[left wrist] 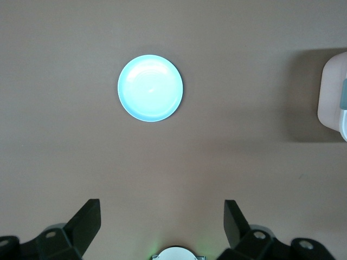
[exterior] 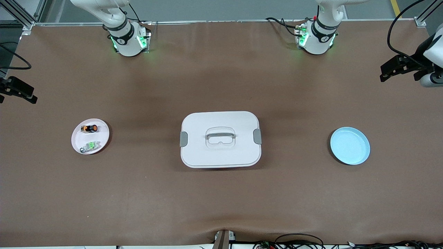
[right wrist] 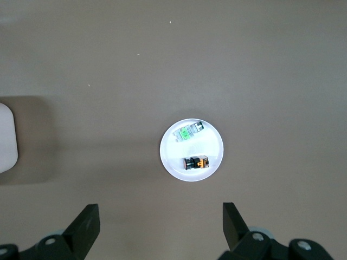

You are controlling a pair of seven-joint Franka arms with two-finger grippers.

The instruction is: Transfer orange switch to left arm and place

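Grippers are both hanging wide open and empty: my right gripper [right wrist: 157, 227] is hovering over the surface by the white round plate [exterior: 77, 140] holding the tiny black orange-capped switch [exterior: 89, 128], so the right arm is nearer; my left gripper [left wrist: 161, 227] is waiting above the pale blue plate [exterior: 349, 145].

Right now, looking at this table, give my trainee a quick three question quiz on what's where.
1. True or false: the orange switch lies on the blue plate.
2. Which switch lies nearer to the front camera on the white plate?
A. orange switch
B. green-and-grey switch
3. Fill in: between the two plates stands the white ____.

Key:
1. False, it lies on the white plate.
2. B
3. box

The left gripper over the blue plate's end and the right gripper over the white plate's end both show open jaws, holding nothing.
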